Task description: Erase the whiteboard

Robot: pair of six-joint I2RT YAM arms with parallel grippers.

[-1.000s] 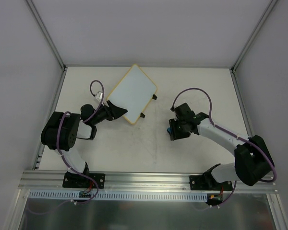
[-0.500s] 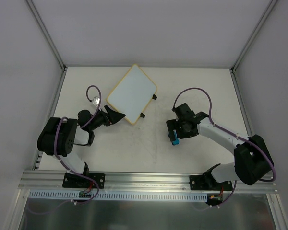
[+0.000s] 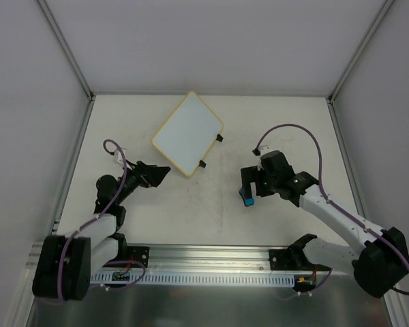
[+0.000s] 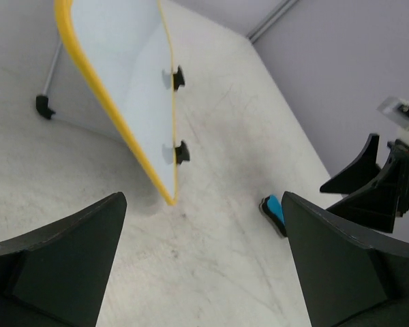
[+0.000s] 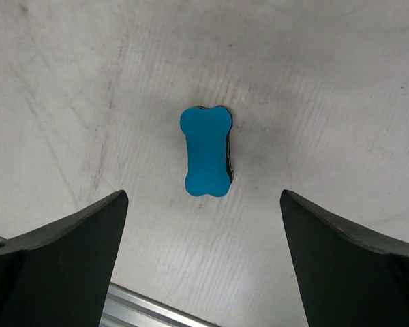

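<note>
The whiteboard (image 3: 188,134) stands tilted at the back left of the table, white with a yellow frame and two black clips on its right edge. It fills the upper left of the left wrist view, whiteboard (image 4: 123,75), and its surface looks blank. My left gripper (image 3: 159,174) stands open just short of the board's near corner, left gripper (image 4: 203,204), touching nothing. A blue bone-shaped eraser (image 5: 206,151) lies on the table. My right gripper (image 5: 203,201) hovers open above it, right gripper (image 3: 251,185), with the eraser (image 3: 247,199) free of both fingers.
Grey walls with metal posts (image 3: 67,49) close in the table on three sides. An aluminium rail (image 3: 204,255) runs along the near edge by the arm bases. The table top (image 3: 211,204) is scuffed between the arms.
The right gripper opened and let go of the eraser, which now lies on the table. The left gripper opened wider and drew back toward the near left, away from the whiteboard.
</note>
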